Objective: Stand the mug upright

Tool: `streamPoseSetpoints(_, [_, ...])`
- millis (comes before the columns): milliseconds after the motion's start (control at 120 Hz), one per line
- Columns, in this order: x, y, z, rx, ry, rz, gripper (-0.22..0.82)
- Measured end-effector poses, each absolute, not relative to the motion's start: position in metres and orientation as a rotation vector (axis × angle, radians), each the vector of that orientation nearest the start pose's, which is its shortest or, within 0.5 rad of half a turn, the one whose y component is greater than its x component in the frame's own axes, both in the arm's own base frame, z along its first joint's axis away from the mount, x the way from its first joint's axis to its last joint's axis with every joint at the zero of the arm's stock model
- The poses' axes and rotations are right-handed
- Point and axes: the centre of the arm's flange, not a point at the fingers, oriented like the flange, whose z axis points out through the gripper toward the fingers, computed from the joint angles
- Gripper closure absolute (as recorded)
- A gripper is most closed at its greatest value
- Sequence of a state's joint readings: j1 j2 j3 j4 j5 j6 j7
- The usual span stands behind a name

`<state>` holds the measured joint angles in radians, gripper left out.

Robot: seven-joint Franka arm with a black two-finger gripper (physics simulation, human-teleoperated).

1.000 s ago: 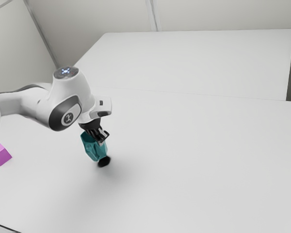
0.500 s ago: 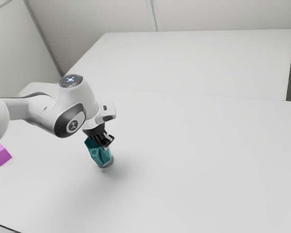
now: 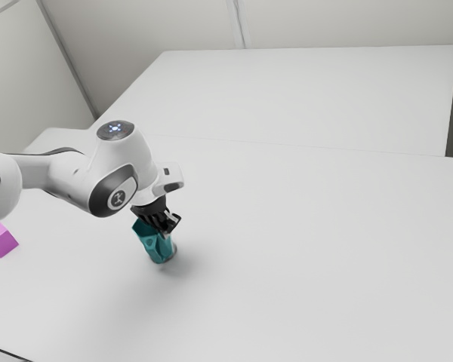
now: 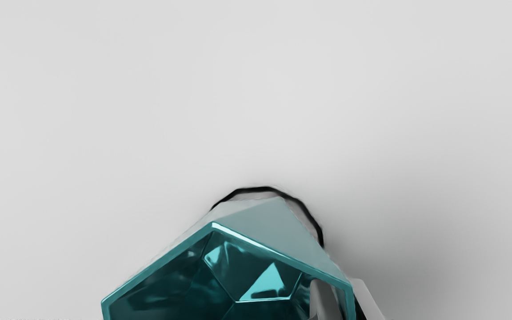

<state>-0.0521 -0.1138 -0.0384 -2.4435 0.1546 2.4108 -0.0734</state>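
Magenta cube [image 3: 1, 240]: at the exterior view's left, well apart from the mug, out of the way.
White arm [image 3: 60, 175]: comes in above the cube and bends down over the mug.
Teal faceted mug [image 3: 154, 245]: beneath the gripper, mouth up, at or very near upright; I can't tell if its base sits fully flat on the white tabletop [image 3: 325, 249].
Black two-finger gripper [image 3: 168, 227]: clenched on the mug's wall, one finger [image 4: 324, 298] inside the mouth, the other [image 4: 368, 295] outside.
Stage: late, I'd judge, with the mug nearly or quite set.
Doing it well: let the base meet the tabletop evenly and take out any lean gently; don't press down. Once it's flat, part the fingers slowly and draw up along the wall, or the inner one may snag and tip it.
Count: one cube, one arm, one mug, one gripper, two fingers.
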Motion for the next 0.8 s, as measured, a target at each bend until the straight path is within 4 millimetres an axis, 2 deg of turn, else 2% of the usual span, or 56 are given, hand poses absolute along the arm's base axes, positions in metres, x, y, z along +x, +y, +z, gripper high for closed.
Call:
streamPoseSetpoints(108, [0.476,-0.042,0.354,-3.03,0.182,-0.14,0.56])
streamPoseSetpoints(242, [0.476,-0.042,0.361,-3.032,0.169,-0.164,0.31])
streamPoseSetpoints(358, [0.477,-0.04,0.372,-3.031,0.159,-0.198,0.18])
streamPoseSetpoints(542, [0.488,-0.037,0.398,-3.028,0.143,-0.256,0.08])
streamPoseSetpoints(800, [0.535,-0.038,0.463,-3.044,0.089,-0.2,0.03])
